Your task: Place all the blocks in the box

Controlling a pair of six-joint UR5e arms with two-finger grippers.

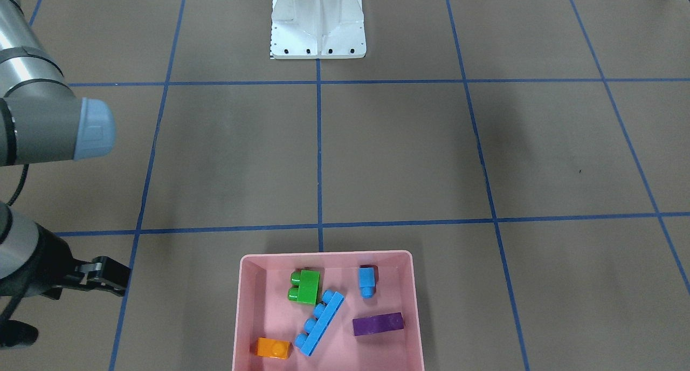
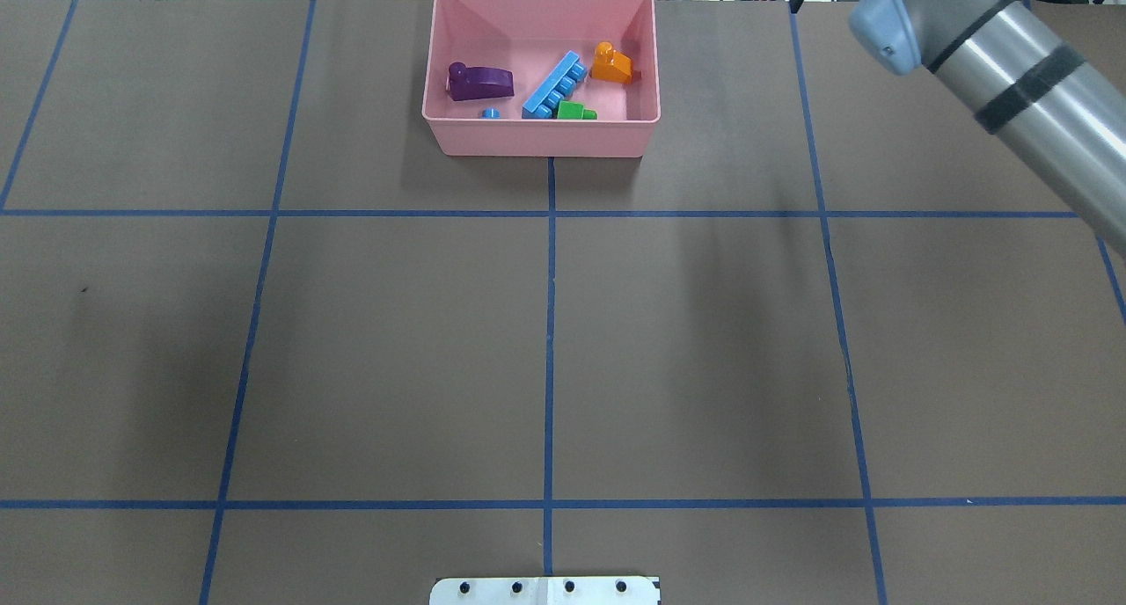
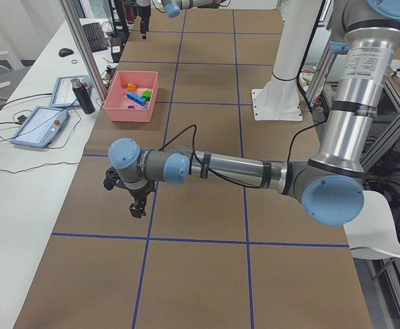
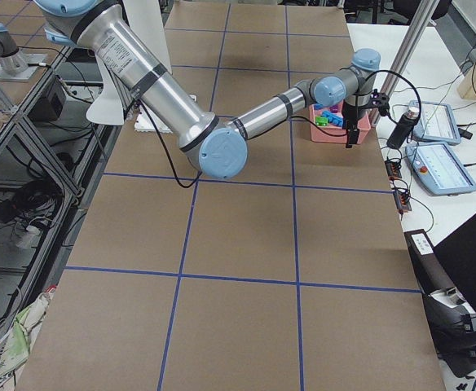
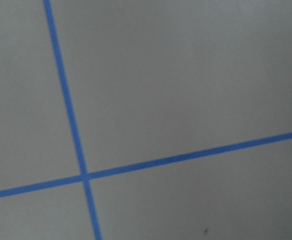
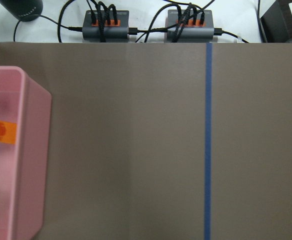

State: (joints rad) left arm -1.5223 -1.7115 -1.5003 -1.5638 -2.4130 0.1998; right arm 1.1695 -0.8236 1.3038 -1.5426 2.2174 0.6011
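Observation:
The pink box (image 1: 326,255) stands at the table's far edge, also in the overhead view (image 2: 541,139). In it lie the green brick (image 1: 305,287), small blue brick (image 1: 366,280), long blue brick (image 1: 320,322), purple brick (image 1: 378,323) and orange brick (image 1: 274,348). My right gripper (image 1: 116,278) hangs beside the box, outside it, holding nothing that I can see; whether its jaws are open is unclear. My left gripper (image 3: 138,208) shows only in the exterior left view, well above bare table far from the box; I cannot tell its state.
The white robot base (image 1: 318,31) sits mid-table at the robot's side. Beyond the table's far edge lie cable hubs (image 6: 106,25), tablets (image 3: 39,127) and a dark bottle (image 3: 83,96). The right arm's forearm (image 2: 1012,69) spans the far right corner.

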